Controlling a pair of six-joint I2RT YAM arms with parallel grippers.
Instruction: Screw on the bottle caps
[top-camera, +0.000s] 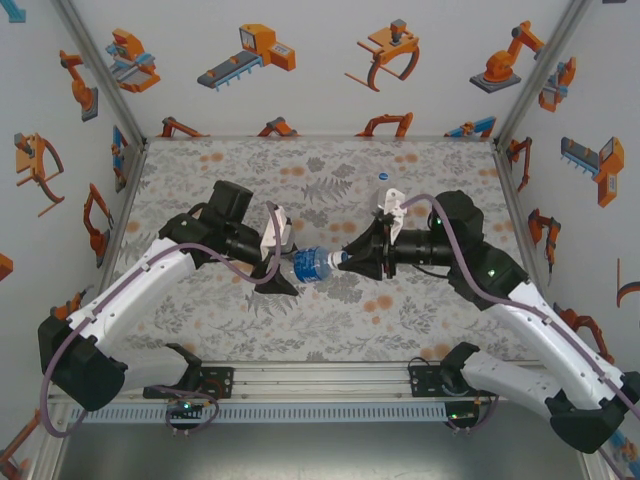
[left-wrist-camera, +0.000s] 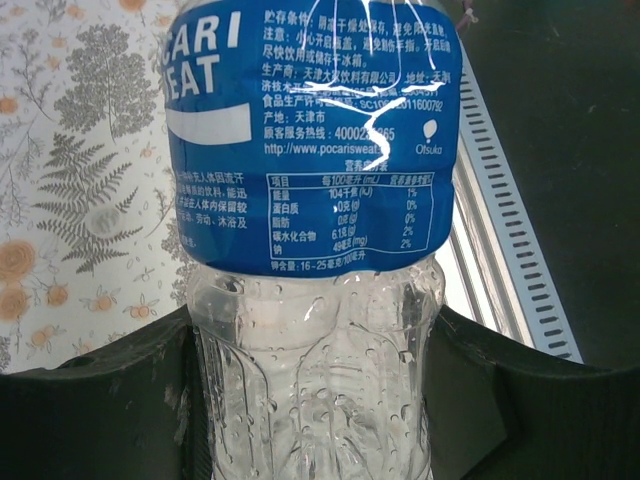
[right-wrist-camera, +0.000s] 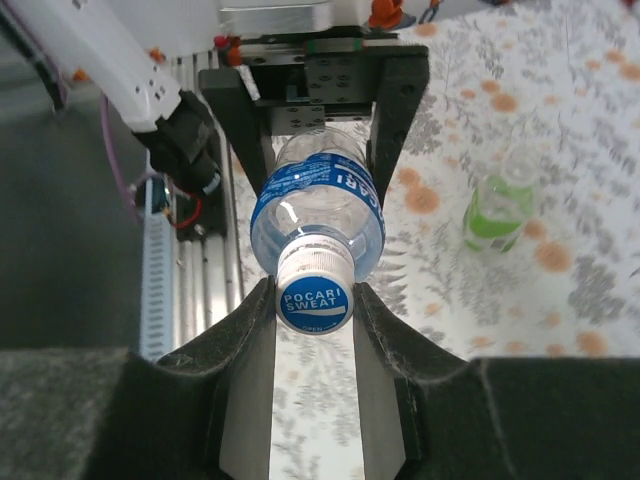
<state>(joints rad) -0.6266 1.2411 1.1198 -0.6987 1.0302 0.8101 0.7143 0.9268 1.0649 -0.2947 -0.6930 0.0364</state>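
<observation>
The shorter bottle (top-camera: 312, 265) with the blue label band (left-wrist-camera: 315, 150) hangs level above the floral cloth between both arms. My left gripper (top-camera: 290, 265) is shut on its clear lower body, with a black finger on each side of it in the left wrist view (left-wrist-camera: 315, 400). A white bottle cap with a blue top (right-wrist-camera: 314, 290) sits on the bottle's neck. My right gripper (right-wrist-camera: 314, 305) is shut on that cap, both jaws touching its sides, and it meets the neck from the right (top-camera: 345, 258). The green-tinted bottle (right-wrist-camera: 497, 210) stands on the cloth beyond. A small blue cap (top-camera: 388, 177) lies at the back.
The metal rail (top-camera: 320, 382) with both arm bases runs along the near table edge. Printed walls close in the left, back and right sides. The floral cloth (top-camera: 330, 320) lies under the held bottle.
</observation>
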